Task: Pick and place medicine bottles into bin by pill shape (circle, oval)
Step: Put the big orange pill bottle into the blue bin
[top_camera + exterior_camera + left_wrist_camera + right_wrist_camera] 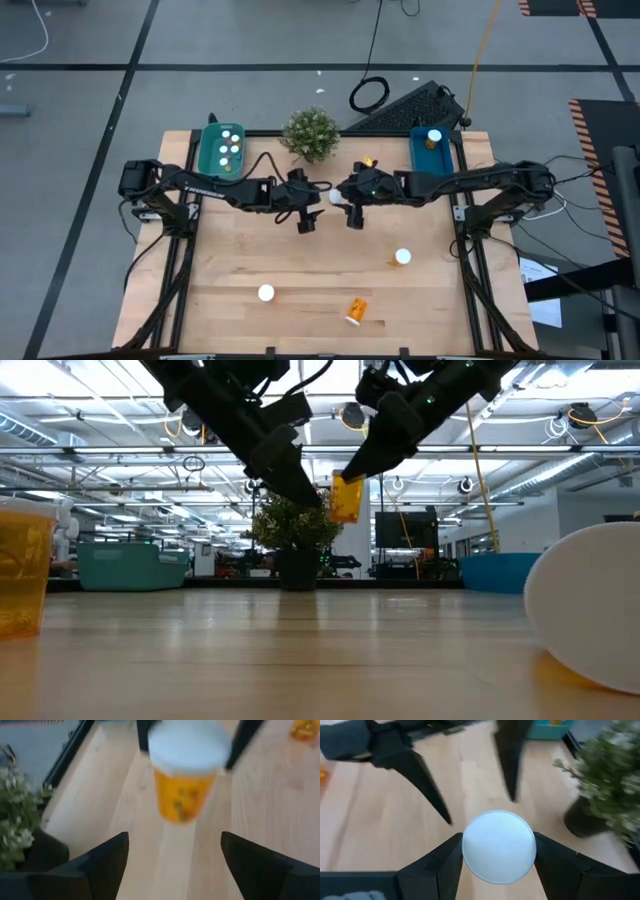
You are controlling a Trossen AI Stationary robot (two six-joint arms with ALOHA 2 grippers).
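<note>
While the two arms meet over the middle of the wooden table (300, 270), the layout reads as a mid-air handover: green bin (222, 148) at the far left corner already holds several white-capped bottles, blue bin (432, 148) at the far right corner holds one, so sorting is partly done. Potted plant (310, 133) stands between the bins at the far edge, just behind the meeting point; judged a possible snag for either arm swinging back toward a bin. Right gripper (499, 851) is clamped on an orange medicine bottle (346, 497), fingers pressed against both sides of its white cap, bottle held clear of the table. Left gripper (172, 851) faces it with jaws spread wide and empty, the bottle in front of them, not between them. Still loose on the table: one upright bottle (402, 257), another upright (265, 293), one lying on its side (356, 311) near the front edge. Small orange bottle (367, 161) sits in the blue bin.
</note>
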